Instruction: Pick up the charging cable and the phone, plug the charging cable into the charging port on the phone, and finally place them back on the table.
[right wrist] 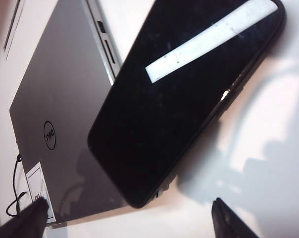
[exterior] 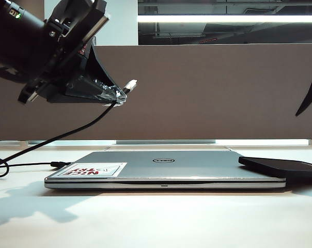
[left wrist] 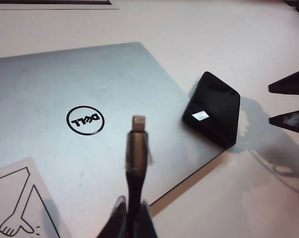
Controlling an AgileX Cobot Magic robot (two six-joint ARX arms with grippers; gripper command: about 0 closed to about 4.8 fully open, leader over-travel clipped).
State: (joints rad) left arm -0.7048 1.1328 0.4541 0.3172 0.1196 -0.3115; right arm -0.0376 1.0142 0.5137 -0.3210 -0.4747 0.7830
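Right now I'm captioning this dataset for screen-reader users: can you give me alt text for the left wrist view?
The left gripper holds the charging cable by its neck, silvery plug tip pointing out over a closed silver Dell laptop. The black phone lies with one end on the laptop's corner and the rest over the white table. The open right gripper approaches beyond it.

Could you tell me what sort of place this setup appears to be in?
Probably an office or lab bench: a white table, a closed silver laptop, and a grey-brown divider panel behind.
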